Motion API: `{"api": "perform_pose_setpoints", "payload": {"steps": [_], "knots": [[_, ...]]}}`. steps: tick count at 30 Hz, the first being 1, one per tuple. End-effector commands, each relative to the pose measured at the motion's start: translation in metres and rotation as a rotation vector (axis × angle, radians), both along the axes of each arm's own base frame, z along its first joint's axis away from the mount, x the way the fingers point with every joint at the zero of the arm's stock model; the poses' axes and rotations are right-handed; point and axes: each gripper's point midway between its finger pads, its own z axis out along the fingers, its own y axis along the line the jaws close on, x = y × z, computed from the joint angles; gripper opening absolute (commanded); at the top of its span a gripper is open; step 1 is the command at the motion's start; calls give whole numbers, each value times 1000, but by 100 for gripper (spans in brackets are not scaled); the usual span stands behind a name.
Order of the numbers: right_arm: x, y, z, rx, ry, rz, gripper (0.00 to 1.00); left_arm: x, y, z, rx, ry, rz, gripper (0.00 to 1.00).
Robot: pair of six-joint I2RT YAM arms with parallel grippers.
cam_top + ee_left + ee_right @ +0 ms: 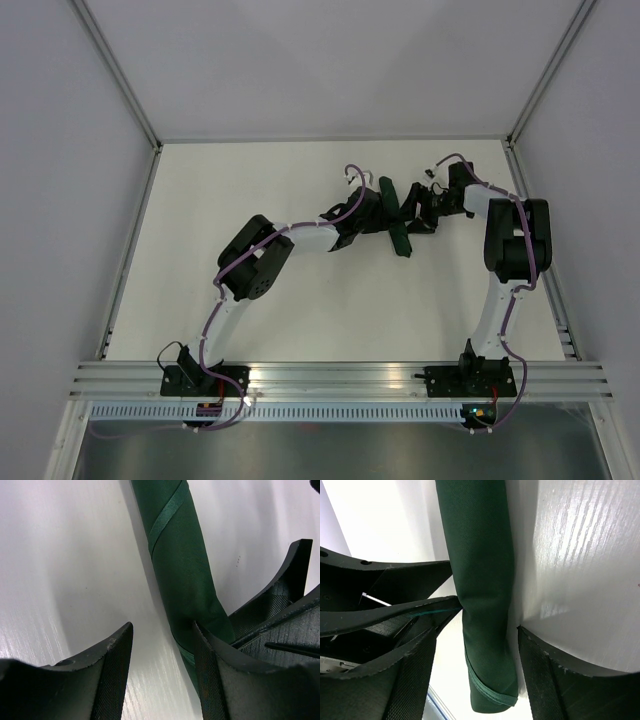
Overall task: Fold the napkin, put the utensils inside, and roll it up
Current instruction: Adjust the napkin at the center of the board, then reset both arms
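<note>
The dark green napkin (396, 218) lies rolled into a slim tube on the white table, running near to far between the two grippers. My left gripper (374, 216) is open at the roll's left side. In the left wrist view (162, 630) its right finger (215, 675) rests against the roll (182, 565). My right gripper (421, 212) is open. In the right wrist view (476, 630) its fingers straddle one end of the roll (482, 580) without closing on it. The fork is hidden.
The white table (300, 300) is walled by grey panels on three sides. A metal rail (340, 378) carries both arm bases at the near edge. Each gripper's fingers show in the other wrist view, close beside the roll.
</note>
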Motion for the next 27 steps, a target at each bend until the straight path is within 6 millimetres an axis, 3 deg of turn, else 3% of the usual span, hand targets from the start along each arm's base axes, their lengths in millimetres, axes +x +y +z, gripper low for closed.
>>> {"api": "perform_pose_setpoints", "payload": {"steps": [1,10,14,20,21,23,24,25,27], "knots": [[10,-7,31,-4,-72,0,73,1,-10,18,-45,-44,-29,56],[6,-12,38,-4,-101,36,75,0,-11,23,-57,-47,-44,56],[12,-21,53,-15,-152,40,75,-1,-10,26,-61,-57,-49,56],[21,-51,80,-15,-233,20,75,-2,12,77,-100,-158,-47,62],[22,-55,85,-4,-249,17,75,-1,17,101,-115,-193,-51,62],[22,-71,96,3,-285,2,76,-5,34,107,-100,-203,-57,62],[21,-76,101,3,-303,4,75,-9,43,138,-129,-246,-57,63],[17,-87,106,-10,-320,0,76,-18,52,134,-117,-232,-79,63],[13,-99,111,-35,-362,4,76,-23,74,146,-93,-245,-84,63]]}}
